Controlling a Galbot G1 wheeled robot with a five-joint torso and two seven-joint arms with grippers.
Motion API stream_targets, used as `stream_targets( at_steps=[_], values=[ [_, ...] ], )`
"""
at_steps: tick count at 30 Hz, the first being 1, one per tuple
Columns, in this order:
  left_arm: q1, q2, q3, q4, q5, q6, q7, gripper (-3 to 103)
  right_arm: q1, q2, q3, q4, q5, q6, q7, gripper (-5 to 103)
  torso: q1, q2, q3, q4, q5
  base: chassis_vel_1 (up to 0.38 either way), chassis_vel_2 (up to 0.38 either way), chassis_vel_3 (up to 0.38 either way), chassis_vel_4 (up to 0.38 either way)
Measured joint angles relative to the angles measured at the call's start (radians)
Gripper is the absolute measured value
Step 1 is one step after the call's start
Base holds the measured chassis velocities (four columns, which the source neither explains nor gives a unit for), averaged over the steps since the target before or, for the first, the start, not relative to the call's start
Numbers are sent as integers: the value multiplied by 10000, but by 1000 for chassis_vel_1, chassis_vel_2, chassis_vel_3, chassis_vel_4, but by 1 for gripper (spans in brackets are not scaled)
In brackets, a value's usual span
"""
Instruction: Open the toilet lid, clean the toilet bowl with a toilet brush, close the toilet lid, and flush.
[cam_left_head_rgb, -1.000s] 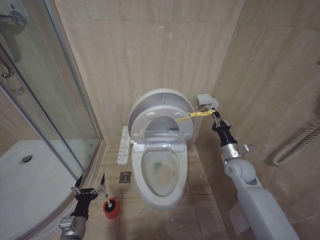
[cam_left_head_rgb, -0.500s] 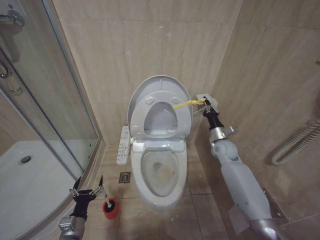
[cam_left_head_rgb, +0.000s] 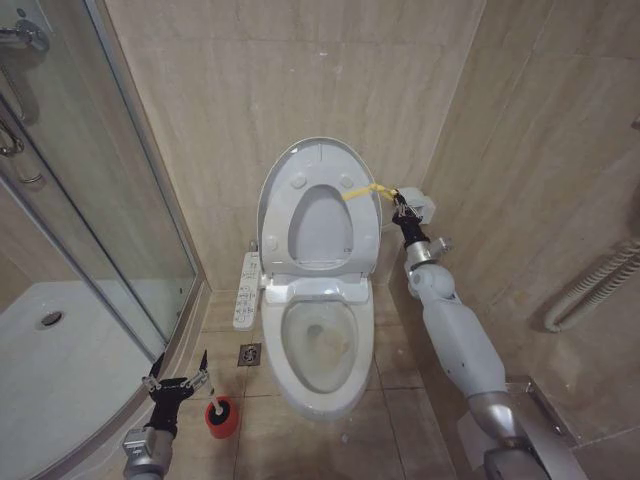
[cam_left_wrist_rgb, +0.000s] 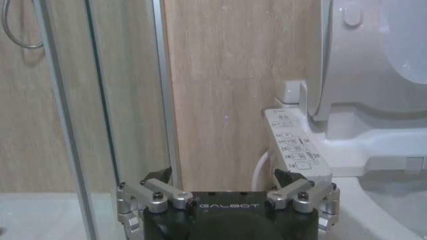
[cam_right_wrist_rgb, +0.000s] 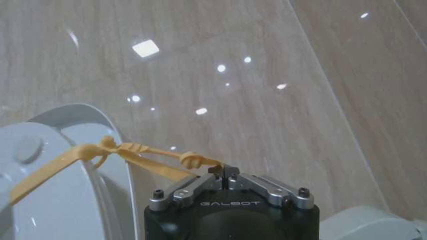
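The right gripper (cam_left_head_rgb: 399, 205), fingers pinched on the knotted yellow cord (cam_left_head_rgb: 362, 191), sits beside the upright white oval plastic toilet lid (cam_left_head_rgb: 318, 165).

The toilet brush (cam_left_head_rgb: 217, 414) shows just its red holder and white handle; its bristle head is hidden inside. The left gripper (cam_left_head_rgb: 177, 378) has its arm cut off by the head view's near edge. Panel labels on the button panel (cam_left_wrist_rgb: 297, 148) are too small to read.
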Motion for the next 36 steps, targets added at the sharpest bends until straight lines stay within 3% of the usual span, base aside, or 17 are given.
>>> stream_targets(
  at_steps=[6, 7, 19, 20, 26, 27, 35, 36],
  values=[
    [-72, 51, 0, 89, -43, -3, 1, 100, 318, 82, 33, -568, -52, 14, -79, 1, -1, 0, -1, 6, 0, 0, 0, 0, 0],
    [-114, 88, -6, 139, -98, -7, 3, 100, 361, 152, 48, -605, -96, -10, -84, 1, -1, 0, -1, -3, 1, 0, 0, 0, 0],
    [-119, 174, -16, 185, -245, -47, 7, 100, 14, 200, 33, -22, -162, -248, 74, -2, -1, 0, 0, -3, 2, 0, 0, 0, 0],
    [-123, 191, -17, 186, -267, -48, 8, 100, -125, 181, 21, 206, -155, -254, 141, 25, -1, 0, 0, -2, 2, 0, 0, 0, 0],
    [-173, 257, 3, 223, -315, -48, 10, 100, -890, -83, -41, 1351, -36, -228, 329, 25, 0, 0, -1, 0, 2, 0, 0, 0, 0],
    [-186, 270, 18, 232, -329, -49, 11, 100, -1044, -162, -34, 1556, -23, -223, 371, 52, -1, 0, -1, -1, 4, 0, 0, 0, 0],
    [-302, 343, 145, 330, -352, -50, 12, 100, -2219, -684, 246, 3051, 172, -208, 509, 52, -1, 0, -1, -2, 3, 0, 0, 0, 0],
    [-324, 349, 188, 360, -353, -51, 13, 100, -2625, -808, 351, 3526, 267, -207, 549, 79, -1, 0, -2, -3, 3, 0, 0, 0, 0]
  ],
)
